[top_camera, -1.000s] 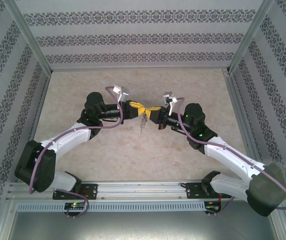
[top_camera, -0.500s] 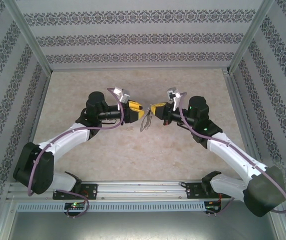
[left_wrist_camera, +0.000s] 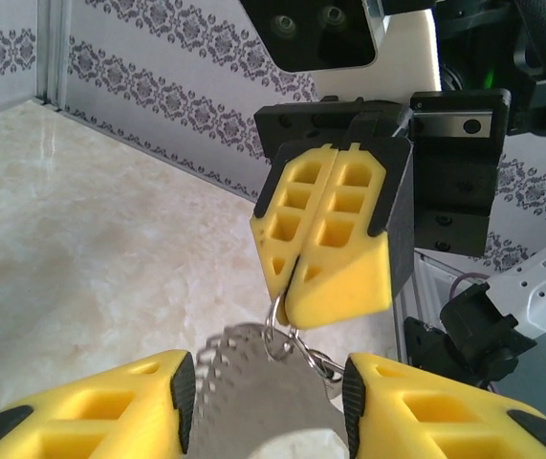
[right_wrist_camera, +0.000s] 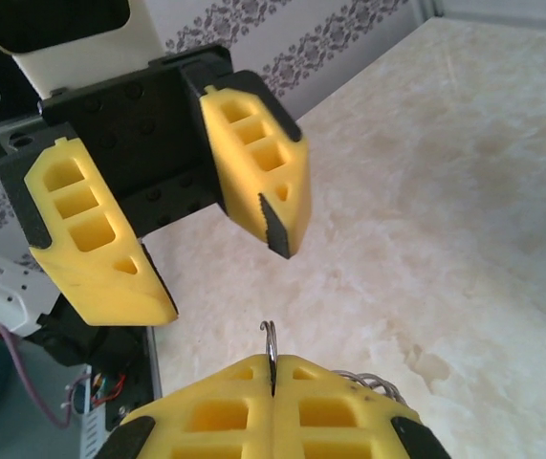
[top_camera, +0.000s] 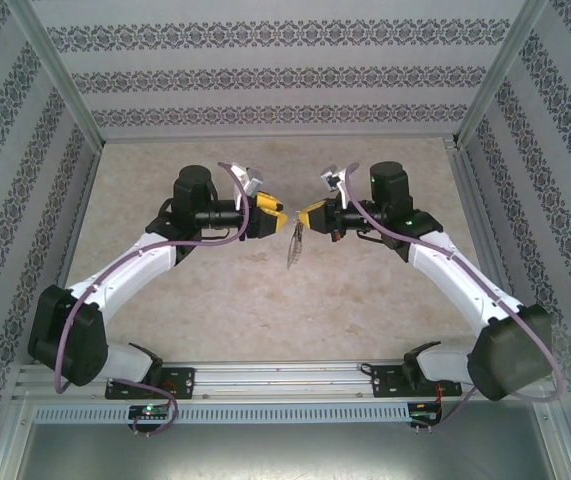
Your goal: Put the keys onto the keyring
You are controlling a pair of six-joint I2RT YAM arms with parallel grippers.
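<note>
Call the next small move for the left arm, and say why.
Probably move the left gripper forward to close on the keyring. Its jaws stand open with the grey body hanging just ahead of them, while the right gripper, jaws shut, pinches the top wire ring and carries it alone.

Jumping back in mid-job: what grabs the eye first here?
Two yellow-fingered grippers meet nearly tip to tip over the table. The right gripper is shut on the keyring by its thin top loop, grey jagged body dangling; the left gripper faces it, jaws open, holding nothing.
</note>
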